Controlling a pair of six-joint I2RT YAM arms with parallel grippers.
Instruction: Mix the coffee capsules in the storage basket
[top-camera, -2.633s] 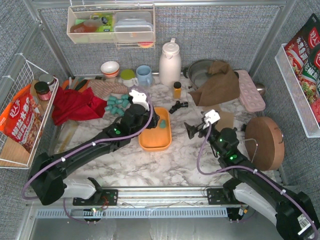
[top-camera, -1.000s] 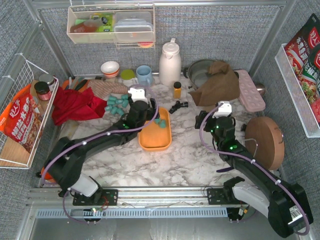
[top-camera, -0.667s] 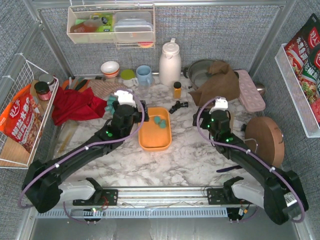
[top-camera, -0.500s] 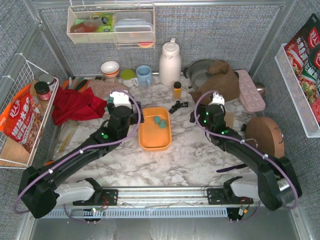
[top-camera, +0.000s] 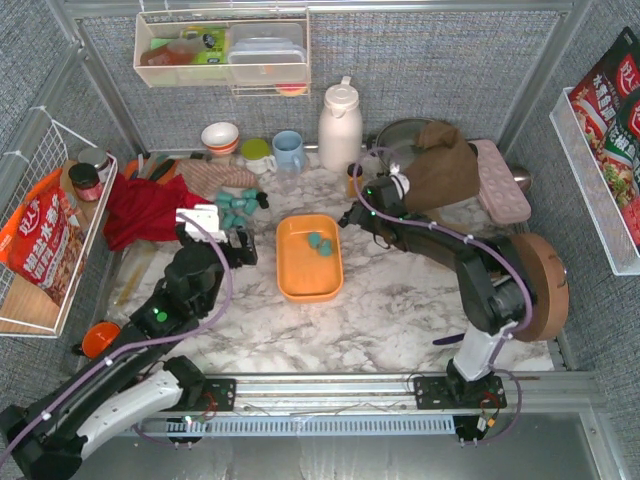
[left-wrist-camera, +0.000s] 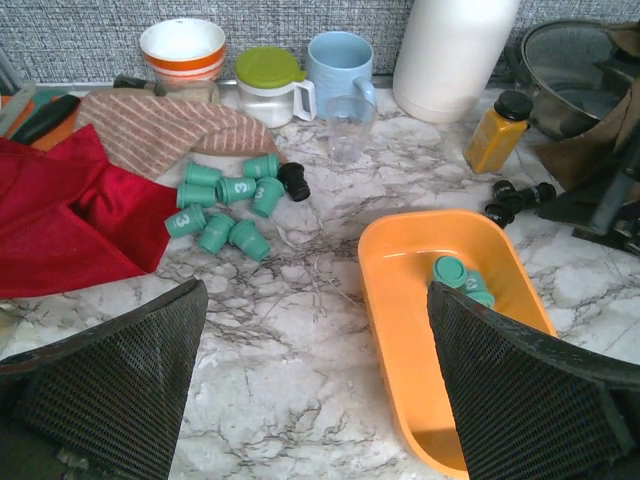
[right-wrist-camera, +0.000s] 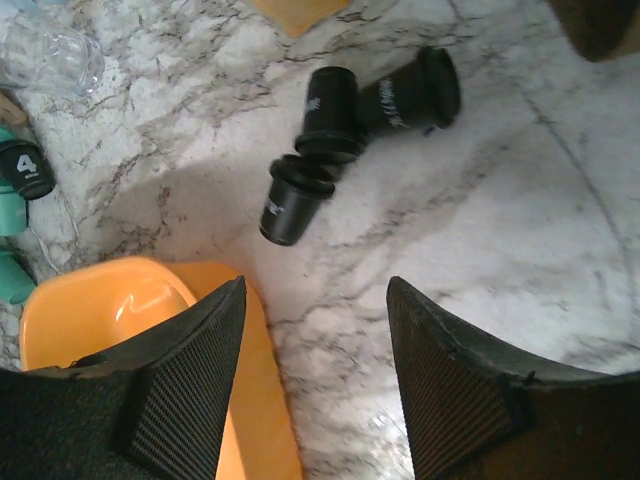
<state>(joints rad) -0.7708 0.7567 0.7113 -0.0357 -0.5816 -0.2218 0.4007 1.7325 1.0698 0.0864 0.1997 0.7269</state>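
Note:
The orange storage basket (top-camera: 310, 270) lies mid-table with a few teal coffee capsules (top-camera: 320, 243) in its far end. Several more teal capsules (left-wrist-camera: 225, 205) lie in a loose pile on the marble near a striped cloth, one black capsule (left-wrist-camera: 293, 182) beside them. Three black capsules (right-wrist-camera: 345, 135) lie together beyond the basket's far right corner. My left gripper (left-wrist-camera: 315, 400) is open over bare marble left of the basket (left-wrist-camera: 400, 330). My right gripper (right-wrist-camera: 320, 390) is open just short of the black capsules, one finger over the basket's corner (right-wrist-camera: 90, 310). Neither holds anything.
A white thermos (top-camera: 340, 125), blue mug (top-camera: 288, 150), clear cup (left-wrist-camera: 347, 125) and amber bottle (left-wrist-camera: 497, 132) stand along the back. A red cloth (top-camera: 150, 210) lies left. A brown cloth (top-camera: 440, 165) drapes a pot, and a round wooden board (top-camera: 530, 285) sits right.
My left arm has pulled back from the basket to the left and its gripper has opened wide. My right arm has swung forward and left to the black capsules, its jaws narrowing.

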